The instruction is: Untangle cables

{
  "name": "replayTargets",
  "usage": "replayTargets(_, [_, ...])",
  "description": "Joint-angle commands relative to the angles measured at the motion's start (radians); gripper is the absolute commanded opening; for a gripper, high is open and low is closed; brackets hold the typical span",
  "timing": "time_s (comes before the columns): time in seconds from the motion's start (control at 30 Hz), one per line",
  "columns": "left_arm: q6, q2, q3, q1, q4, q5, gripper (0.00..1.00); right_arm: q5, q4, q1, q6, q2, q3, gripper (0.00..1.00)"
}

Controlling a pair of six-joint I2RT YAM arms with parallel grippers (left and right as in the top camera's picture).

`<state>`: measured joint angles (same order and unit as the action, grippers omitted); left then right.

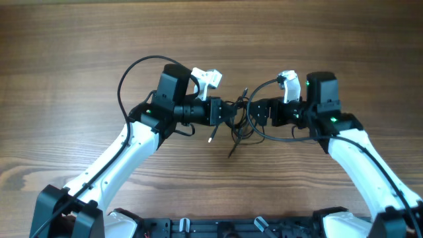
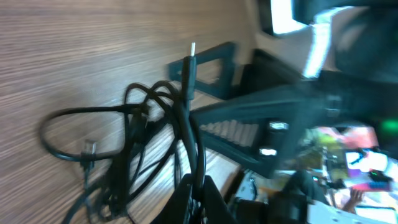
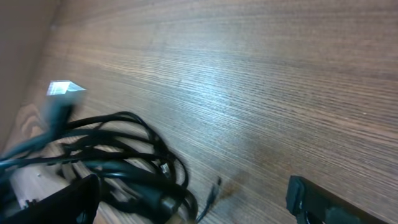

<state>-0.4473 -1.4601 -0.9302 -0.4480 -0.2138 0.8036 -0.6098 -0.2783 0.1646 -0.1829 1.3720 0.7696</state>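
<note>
The cables (image 1: 238, 122) are a bunch of thin black wires between the two grippers at the table's middle. My left gripper (image 1: 228, 112) is shut on one cable. In the left wrist view its fingers (image 2: 199, 202) pinch that cable, which rises to a plug end (image 2: 189, 65), while loose loops (image 2: 118, 149) hang to the left over the wood. My right gripper (image 1: 256, 112) faces the bunch from the right. In the right wrist view its fingers (image 3: 193, 202) are wide apart, and the tangle (image 3: 118, 165) lies by the left finger. A loose cable tip (image 3: 211, 190) rests between the fingers.
The wooden table (image 1: 211, 39) spreads all around. Thicker black arm cables (image 1: 277, 137) loop over the left arm (image 1: 129, 76) and under the right wrist. The arms' bases stand at the front edge (image 1: 218, 228).
</note>
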Motion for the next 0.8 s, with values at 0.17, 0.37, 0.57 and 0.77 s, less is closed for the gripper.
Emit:
replayTargets(0.17, [-0.085,0.02,-0.006,0.013,0.071,0.124,0.04,0.035,0.0,0.008,-0.034,0.115,0.018,0.31])
replayTargets(0.37, [-0.001,0.02,-0.006,0.134,-0.201,-0.042,0.04,0.355,-0.11,0.008,-0.158,0.115,0.018,0.24])
replayTargets(0.57, [-0.001,0.02,-0.006,0.183,-0.312,-0.166,0.04,0.354,-0.101,0.008,-0.195,0.115,0.018,0.31])
replayTargets(0.77, [-0.001,0.02,-0.006,0.142,-0.264,-0.061,0.04,-0.065,-0.022,0.008,-0.159,0.115,0.018,0.49])
